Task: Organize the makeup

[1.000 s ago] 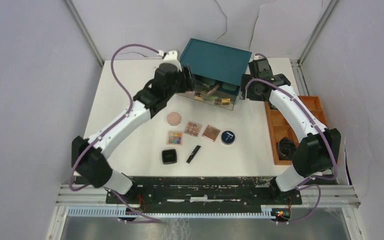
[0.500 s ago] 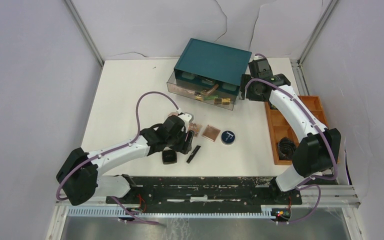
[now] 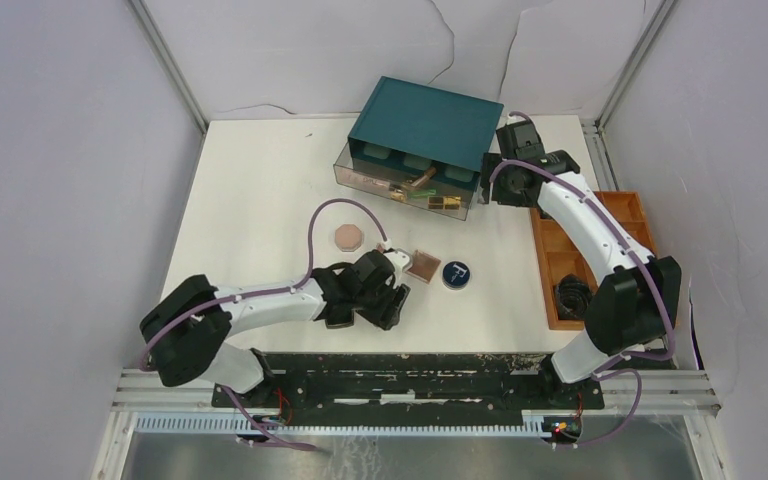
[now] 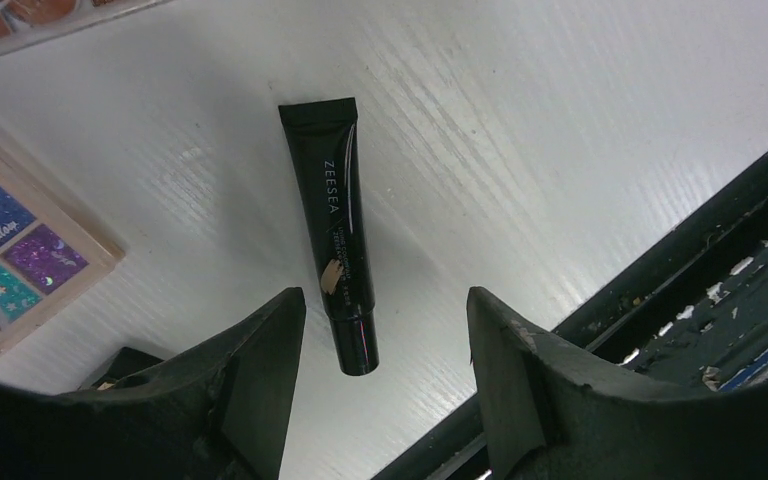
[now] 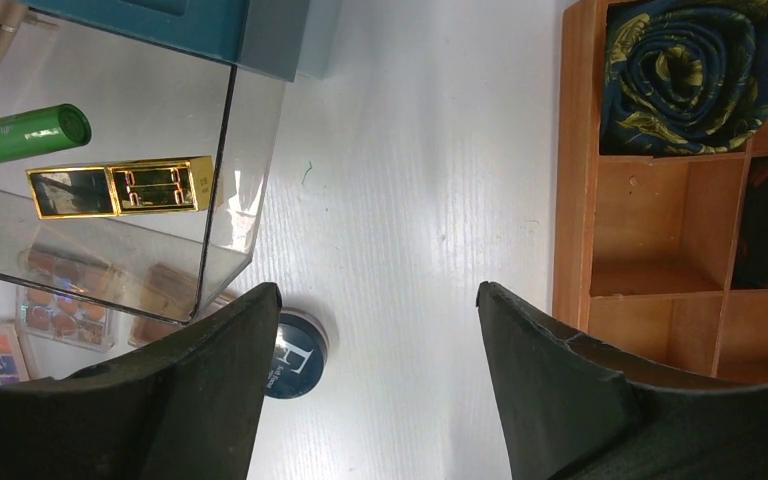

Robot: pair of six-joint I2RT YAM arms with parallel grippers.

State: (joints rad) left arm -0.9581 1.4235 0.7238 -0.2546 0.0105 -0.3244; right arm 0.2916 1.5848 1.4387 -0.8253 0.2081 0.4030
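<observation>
Nearest to me, the left gripper (image 4: 385, 300) is hovering low over the white table (image 3: 260, 180), close to its near edge. Its jaws are standing wide apart with nothing in them. I am seeing a slim black tube (image 4: 340, 260) lying flat between the fingers, its cap end reaching in between them and touching neither. Just beside it in the left wrist view, a glitter palette (image 4: 20, 250) is showing at the edge, and the corner of a black compact (image 3: 338, 316) is peeking out from under the arm.

A little farther in, a brown palette (image 3: 422, 265) and a dark blue round compact (image 3: 456, 274) are sitting side by side, with a pink octagonal compact (image 3: 348, 236) apart on their left.

Beyond those, a clear tray (image 3: 405, 190) in front of the teal drawer box (image 3: 425, 125) is holding a gold lipstick (image 5: 120, 188) and a green tube (image 5: 20, 135). The right gripper (image 5: 375, 300) is hanging beside the tray's right corner, jaws spread and empty. A wooden organizer (image 3: 628, 212) is lying along the table's right side.
</observation>
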